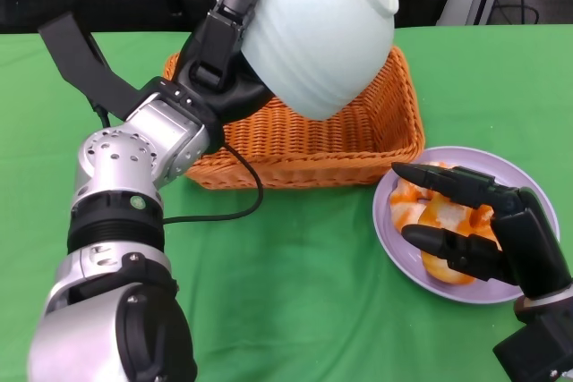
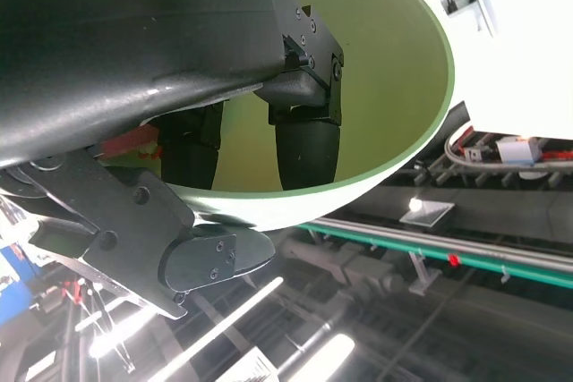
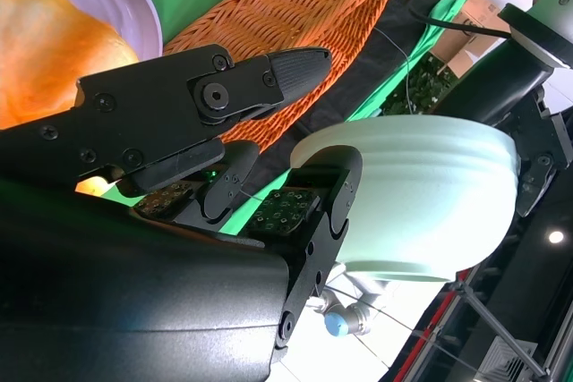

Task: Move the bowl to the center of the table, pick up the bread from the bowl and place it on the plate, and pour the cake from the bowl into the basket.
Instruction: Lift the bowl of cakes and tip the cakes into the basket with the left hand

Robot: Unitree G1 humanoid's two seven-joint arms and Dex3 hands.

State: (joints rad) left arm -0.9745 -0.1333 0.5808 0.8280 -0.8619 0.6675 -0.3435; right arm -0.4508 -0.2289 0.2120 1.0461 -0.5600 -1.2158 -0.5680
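So the table [image 1: 295,292] has a bright green cloth over it, and behind it the room's pretty dark, with some metal framing at the back right. An orange wicker basket [image 1: 376,145] sits toward the back middle, and a lilac plate [image 1: 394,239] is just beside it at the front right, with the golden bread [image 1: 439,216] on it. The left hand [image 1: 219,64] is raised over the basket, gripping the white bowl [image 1: 313,24] by its rim, fingers inside and outside, with the bowl tipped right over. Can't see the cake anywhere. The right hand [image 1: 466,221] hovers over the plate, fingers apart and holding nothing.
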